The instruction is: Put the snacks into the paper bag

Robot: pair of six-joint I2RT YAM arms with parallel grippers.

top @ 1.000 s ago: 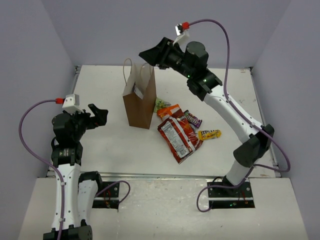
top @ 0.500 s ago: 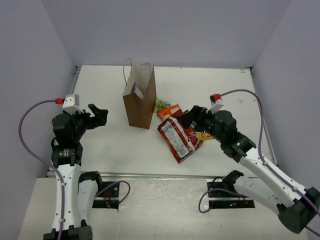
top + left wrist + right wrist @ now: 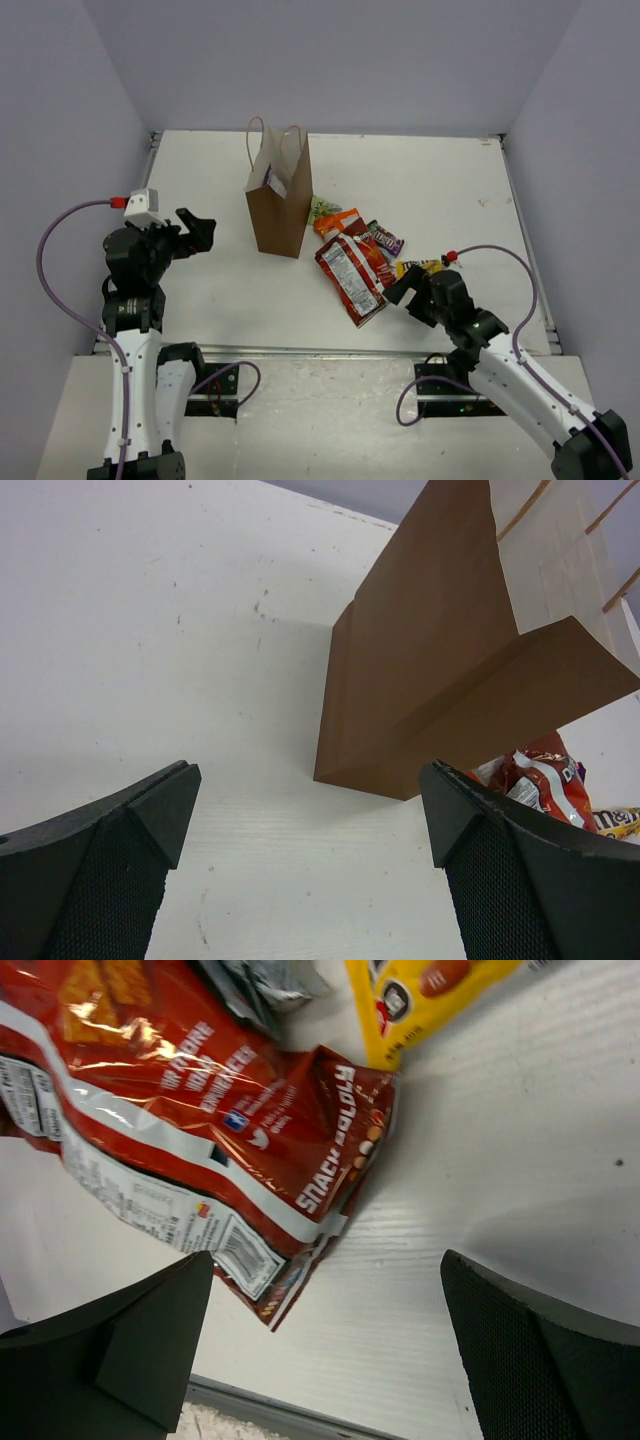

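overhead, upright paper bag [image 3: 278,215], red packet [image 3: 180,1130] legible only at right wrist, jaws spread

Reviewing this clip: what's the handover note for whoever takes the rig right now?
Left gripper: open, empty, left of the bag.
Right gripper: open, empty, low by the red chip bag's near end.
Bag upright; chip bag plus orange, green, purple and yellow packets lie on the table to its right.
Done: none of these five bagged; bag's inside partly visible.
Left: bag all five, likely the red one first.
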